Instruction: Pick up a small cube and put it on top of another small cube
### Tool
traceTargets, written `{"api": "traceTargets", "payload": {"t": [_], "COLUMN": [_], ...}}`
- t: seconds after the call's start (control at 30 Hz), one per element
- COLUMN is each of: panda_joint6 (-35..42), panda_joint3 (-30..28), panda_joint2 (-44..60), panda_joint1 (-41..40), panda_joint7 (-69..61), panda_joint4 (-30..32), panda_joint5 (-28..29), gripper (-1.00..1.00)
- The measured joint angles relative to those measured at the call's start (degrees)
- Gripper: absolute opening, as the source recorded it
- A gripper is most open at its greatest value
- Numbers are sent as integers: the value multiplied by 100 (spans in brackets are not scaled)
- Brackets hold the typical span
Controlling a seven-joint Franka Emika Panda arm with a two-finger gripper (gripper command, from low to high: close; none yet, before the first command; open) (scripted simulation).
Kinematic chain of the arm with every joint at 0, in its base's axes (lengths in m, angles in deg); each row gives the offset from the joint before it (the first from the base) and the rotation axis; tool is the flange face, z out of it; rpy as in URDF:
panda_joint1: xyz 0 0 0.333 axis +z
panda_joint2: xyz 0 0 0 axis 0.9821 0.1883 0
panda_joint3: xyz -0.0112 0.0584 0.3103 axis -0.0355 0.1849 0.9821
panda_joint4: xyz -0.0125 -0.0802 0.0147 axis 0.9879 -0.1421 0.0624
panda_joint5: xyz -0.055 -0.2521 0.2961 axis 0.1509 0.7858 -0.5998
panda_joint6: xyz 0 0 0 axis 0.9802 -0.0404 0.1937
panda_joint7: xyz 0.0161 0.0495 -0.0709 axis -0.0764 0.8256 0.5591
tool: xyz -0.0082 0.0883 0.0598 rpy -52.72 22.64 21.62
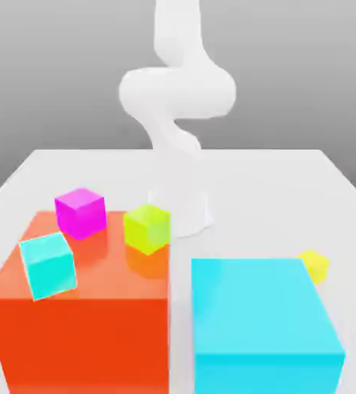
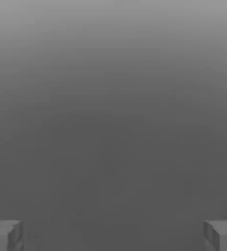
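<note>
Currently, the end effector (image 2: 113, 235) is spread wide, its two fingertips (image 2: 5, 235) at opposite edges of the hand view with nothing but a plain grey background between them; it holds nothing.

On the desk (image 1: 273, 177), the exterior view shows a large orange block (image 1: 81, 323) on that view's left and a large cyan block (image 1: 261, 323) on its right. The candidate small cubes are:
- a magenta cube (image 1: 81, 212) on the orange block's far edge;
- a lime cube (image 1: 147, 228) near the block's far corner, toward the arm's base (image 1: 188, 212);
- a small cyan cube (image 1: 48, 265), tilted, at the block's left edge;
- a small yellow cube (image 1: 314, 265) on the desk just beyond the cyan block.

Procedure for the step in hand, as a judgement: select one cube to grasp and one as the base. The magenta and lime cubes appear to sit flat and near each other, so they suit the job better than the tilted cyan one. Bring the end effector down vertically over the chosen cube, align the fingers with two opposite faces, centre them, then close. Keep clear of neighbouring cubes on approach.

No brands, labels or writing are visible on any surface.
</note>
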Motion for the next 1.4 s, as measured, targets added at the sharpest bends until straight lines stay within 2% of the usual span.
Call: {"api": "traceTargets", "payload": {"t": [0.5, 0.87, 0.97, 1.17, 1.2, 1.4], "panda_joint6": [-1587, -2741, -3126, -4124, -4230, -4269], "panda_joint3": [21, 563, 597, 166, 132, 122], "panda_joint2": [2247, 3867, 4372, 5597, 5725, 5789], "panda_joint1": [2545, 3931, 4279, 4496, 4529, 4537], "panda_joint7": [-3965, -6653, -6941, -6784, -6773, -6766], "panda_joint4": [1597, 2756, 2918, 2737, 2715, 2703], "panda_joint5": [-251, -178, 99, 417, 426, 437], "gripper": [0, 0, 0, 0, -100, -100]}}
